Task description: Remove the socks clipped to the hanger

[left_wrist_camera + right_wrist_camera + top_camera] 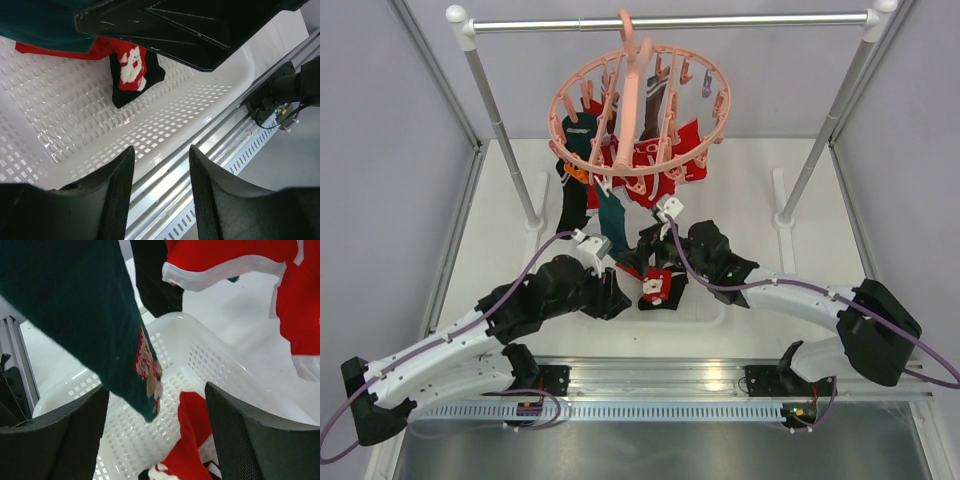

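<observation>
While the round salmon-pink plastic hanger (638, 105) hangs by its hook from the grey metal rail (720, 20), up above the white perforated plastic basket (75, 115), several soft socks are clipped to its ring. The red fabric socks with white trim (225, 260) dangle above the basket's far side. The black fabric sock (570, 205) hangs over toward the basket's left. The long dark teal fabric sock (75, 305) reaches lowest, and its toe, marked with a small red and white figure, hangs just over the basket.

Inside the basket, a black sock with a red and white Santa figure (132, 75) lies loose on the perforated floor, with a plain red sock (192, 440) next to it.

The left hand (162, 155) hovers over the basket's near rim, its fingers parted with nothing between them. The right hand (156, 395) is also above the basket, spread wide and grasping nothing. The teal sock's toe shows in the gap between the right hand's fingers, but whether it lies between them or beyond them cannot be told.
</observation>
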Motion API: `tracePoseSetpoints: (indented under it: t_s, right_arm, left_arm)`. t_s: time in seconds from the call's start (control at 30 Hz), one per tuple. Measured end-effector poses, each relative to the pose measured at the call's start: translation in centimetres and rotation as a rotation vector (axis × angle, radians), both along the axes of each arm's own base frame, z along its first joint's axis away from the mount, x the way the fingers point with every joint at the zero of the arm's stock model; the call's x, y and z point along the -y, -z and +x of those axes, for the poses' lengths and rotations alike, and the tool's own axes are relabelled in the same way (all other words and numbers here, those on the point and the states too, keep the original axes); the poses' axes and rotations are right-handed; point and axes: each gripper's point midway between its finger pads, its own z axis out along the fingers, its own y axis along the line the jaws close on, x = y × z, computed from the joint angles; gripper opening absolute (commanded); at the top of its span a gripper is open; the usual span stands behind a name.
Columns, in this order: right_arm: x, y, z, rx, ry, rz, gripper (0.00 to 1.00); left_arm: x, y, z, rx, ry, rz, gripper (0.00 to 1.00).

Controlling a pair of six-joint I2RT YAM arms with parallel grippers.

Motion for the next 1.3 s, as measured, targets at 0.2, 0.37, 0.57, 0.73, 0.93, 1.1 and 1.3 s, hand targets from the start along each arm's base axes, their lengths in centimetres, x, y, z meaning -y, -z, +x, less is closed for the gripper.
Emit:
tracePoseSetpoints:
  t_s: [0.2, 0.37, 0.57, 0.73, 0.93, 1.1, 1.3]
  right_arm:
    - [-2.7, -1.4, 0.7, 0.009, -0.021, 0.079, 0.79]
    - [-4.1, -1.9, 1.0, 0.007, -0.025, 0.125, 0.33]
    - [-3.6, -3.0, 1.0, -0.003, 0.008, 0.165, 0.04]
    - [-1.3, -5.2, 0.0, 0.02, 0.045, 0.193, 0.02]
    - [2.4, -8.8, -0.7, 0.065, 0.09, 0.251, 0.01]
    - [6.5, -9.1, 1.1, 0.053, 0.161, 0.261, 0.01]
    - [10.0, -8.6, 1.8, 0.024, 0.204, 0.25, 0.01]
  left_arm:
    - [-1.2, 0.0, 0.0, -0.003, -0.04, 0.024, 0.52]
    - [-2.0, -1.0, 0.2, 0.022, -0.072, 0.015, 0.6]
    - [-2.7, -2.3, 0.8, 0.063, -0.121, -0.007, 0.68]
    - [-2.7, -2.1, 1.1, 0.064, -0.138, 0.003, 0.72]
    - [-1.8, -1.4, 1.7, 0.056, -0.133, 0.009, 0.8]
    - [-0.4, -0.8, 2.0, 0.056, -0.11, -0.019, 0.84]
    - [1.7, -0.4, 2.5, 0.059, -0.071, -0.07, 0.89]
